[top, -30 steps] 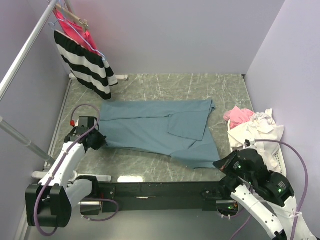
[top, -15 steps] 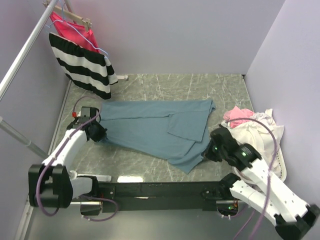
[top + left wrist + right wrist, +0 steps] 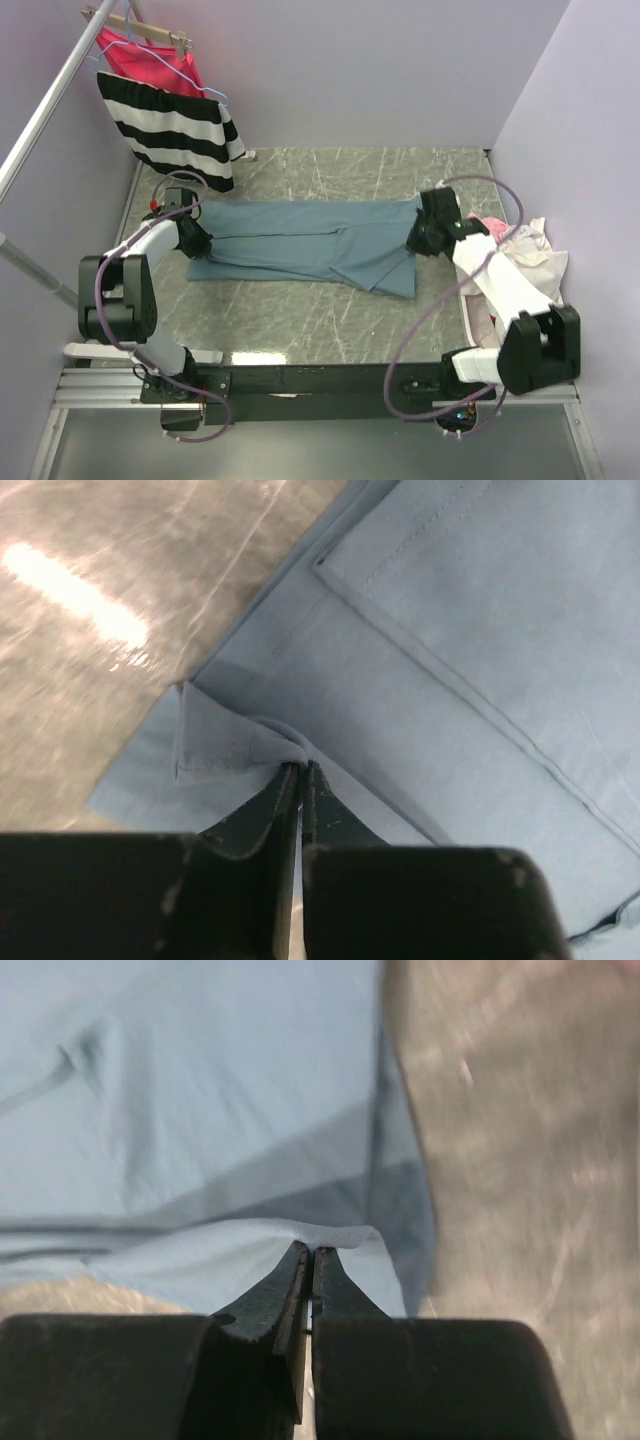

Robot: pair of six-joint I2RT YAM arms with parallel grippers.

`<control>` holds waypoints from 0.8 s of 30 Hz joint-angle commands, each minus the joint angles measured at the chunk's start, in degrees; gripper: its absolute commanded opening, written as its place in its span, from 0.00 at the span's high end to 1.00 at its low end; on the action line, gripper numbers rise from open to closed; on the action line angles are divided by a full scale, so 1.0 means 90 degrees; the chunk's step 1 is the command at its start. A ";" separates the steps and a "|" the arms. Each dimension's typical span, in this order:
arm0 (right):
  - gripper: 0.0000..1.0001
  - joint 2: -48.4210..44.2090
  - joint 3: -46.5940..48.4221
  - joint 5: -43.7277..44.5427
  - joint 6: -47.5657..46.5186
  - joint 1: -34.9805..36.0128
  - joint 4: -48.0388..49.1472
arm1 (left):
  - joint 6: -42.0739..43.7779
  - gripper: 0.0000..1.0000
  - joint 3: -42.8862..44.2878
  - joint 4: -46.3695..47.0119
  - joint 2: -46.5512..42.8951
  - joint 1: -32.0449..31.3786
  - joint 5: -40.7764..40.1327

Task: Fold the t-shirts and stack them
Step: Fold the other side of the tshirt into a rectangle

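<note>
While the grey marbled bench [image 3: 300,320] carries it, the dusty slate-blue t-shirt [image 3: 290,250] lies stretched flat in a long band across the far half, running from near the left edge toward the right edge, with a hemmed flap doubled over on top. At the shirt's left end the left end effector [image 3: 197,245] has its fingers pressed together on a small bunched pleat of cloth; at the right end the right end effector [image 3: 418,240] likewise pinches a thin fold of the fabric edge, which tents up to its tips.
</note>
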 commanded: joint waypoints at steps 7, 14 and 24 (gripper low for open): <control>1.00 0.2784 0.2250 -0.0759 -0.0998 -0.0218 0.0893 | 0.0343 0.92 0.0800 0.0627 0.1052 0.0070 0.0441; 1.00 0.3500 0.2876 0.0138 -0.0900 -0.0354 0.0639 | 0.0382 0.93 0.0898 0.0569 0.1140 0.0168 0.0305; 1.00 0.3109 0.2456 0.0609 -0.0978 -0.0803 0.0688 | 0.0548 0.89 0.0478 0.0529 0.0789 0.0256 0.0206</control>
